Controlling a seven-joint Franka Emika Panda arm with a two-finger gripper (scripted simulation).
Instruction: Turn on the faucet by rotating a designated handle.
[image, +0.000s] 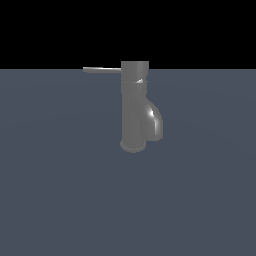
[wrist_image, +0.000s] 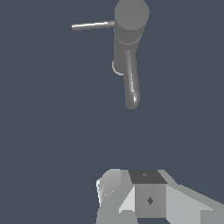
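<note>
The faucet (image: 135, 107) is seen upright on the grey floor (image: 55, 200), handle (image: 102, 70) projecting toward the exterior view's left, untouched; approach is judged pending, the gripper (wrist_image: 148, 197) well apart, jaw state not discernible, alignment beside the lever required next.

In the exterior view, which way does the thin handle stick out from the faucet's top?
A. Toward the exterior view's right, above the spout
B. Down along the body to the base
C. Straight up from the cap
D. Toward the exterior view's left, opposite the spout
D. The handle runs level from the top of the faucet toward the exterior view's left, while the thick spout curves down on the exterior view's right.
</note>
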